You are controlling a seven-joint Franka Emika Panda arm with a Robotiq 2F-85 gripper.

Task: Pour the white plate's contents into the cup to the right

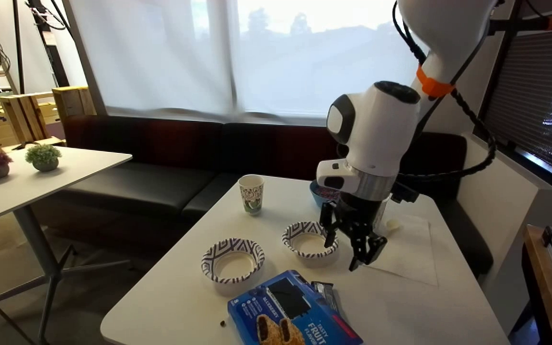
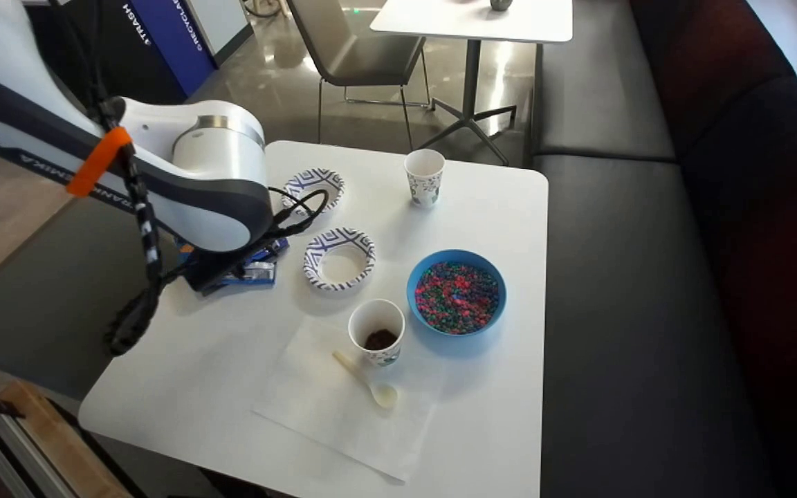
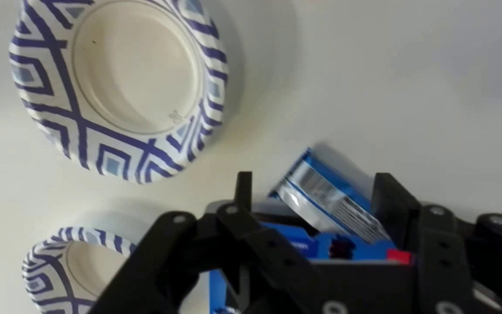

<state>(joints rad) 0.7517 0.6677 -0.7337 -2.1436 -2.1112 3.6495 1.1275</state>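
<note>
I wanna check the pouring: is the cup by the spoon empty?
Not empty: the cup holds dark bits, seen low inside in an exterior view.

Brown contents point(image 2: 380, 339) at the bottom of the cup point(image 2: 375, 317)

The cup, white with dark printed marks, stands upright around the small heap. The nearer white plate point(image 2: 343, 266) lies near the cup, the farther white plate point(image 1: 233, 266) well apart; which is meant cannot be told. Both sit face up, rims purple-patterned, centres bare save a speck in the nearer.
</note>
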